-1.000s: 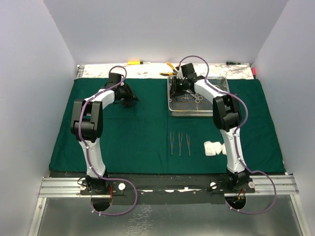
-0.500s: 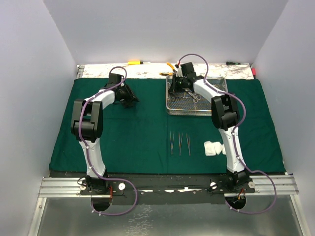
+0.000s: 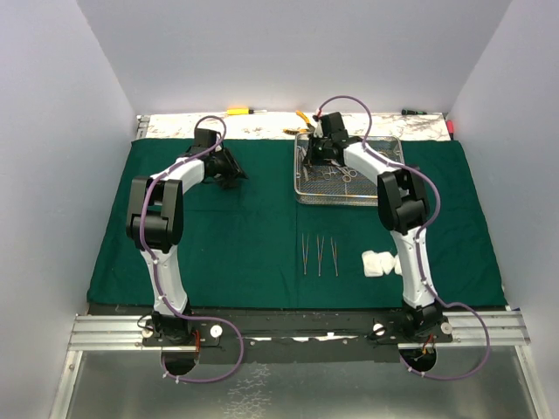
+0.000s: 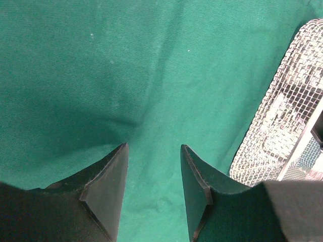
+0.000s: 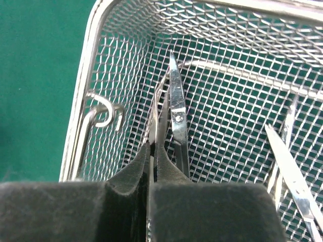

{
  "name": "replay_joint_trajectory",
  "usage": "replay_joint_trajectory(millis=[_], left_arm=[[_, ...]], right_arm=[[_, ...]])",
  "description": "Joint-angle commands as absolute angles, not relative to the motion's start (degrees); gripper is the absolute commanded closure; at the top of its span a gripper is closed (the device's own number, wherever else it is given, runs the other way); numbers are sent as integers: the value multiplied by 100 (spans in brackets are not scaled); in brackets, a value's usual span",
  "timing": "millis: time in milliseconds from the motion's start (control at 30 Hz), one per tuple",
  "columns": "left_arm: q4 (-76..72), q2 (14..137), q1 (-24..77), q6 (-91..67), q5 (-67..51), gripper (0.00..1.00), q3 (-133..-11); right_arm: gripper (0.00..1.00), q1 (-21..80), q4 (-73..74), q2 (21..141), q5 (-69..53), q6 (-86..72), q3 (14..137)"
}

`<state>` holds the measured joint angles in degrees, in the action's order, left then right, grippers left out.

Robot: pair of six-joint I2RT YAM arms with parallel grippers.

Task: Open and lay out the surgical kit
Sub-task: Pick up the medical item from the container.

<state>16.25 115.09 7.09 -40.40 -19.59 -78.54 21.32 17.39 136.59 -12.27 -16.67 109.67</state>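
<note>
2 arms, same look. L arm (image 3: 162, 209) & R arm (image 3: 399, 202): white tubes w/ big blk blocks at the bends. A thin purple cable (image 3: 346, 99) runs along each arm & loops out by its base (image 3: 175, 330). Bases are blk, w/ a round white knob (image 3: 379, 329) near, on a silver rail (image 3: 96, 330). L claw (image 4: 154, 147) & R claw (image 5: 152, 150): 2 blk fingers (image 4: 108, 186) each, flat inside, pointy tips, dull rough skin.

Bare dark green cloth wrap (image 3: 244, 236) is lying open around the left gripper (image 4: 154, 148); at its three o'clock the rectangular wire-mesh steel tray (image 3: 341, 198) is walling it off. At the tray's six o'clock, thin silver tweezers (image 3: 319, 255) and white gauze rolls (image 3: 378, 263) are occupying the cloth.
</note>
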Motion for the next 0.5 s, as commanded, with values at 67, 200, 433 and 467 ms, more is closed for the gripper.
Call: replay_joint_trajectory(millis=[67, 200, 433, 467], left_arm=[[1661, 11518, 790, -3852, -1710, 53, -8148], [1656, 11468, 826, -3726, -1596, 53, -8236], [1632, 11353, 865, -3600, -1841, 53, -8328], [1628, 11341, 863, -3572, -1910, 53, -8358]], right_arm=[[99, 2094, 1475, 12572, -554, -1943, 10297], [99, 2017, 1285, 12246, -578, -2147, 10013], [99, 1938, 1279, 11946, -782, -2374, 9939], [99, 1915, 1222, 11859, -868, -2423, 9872]])
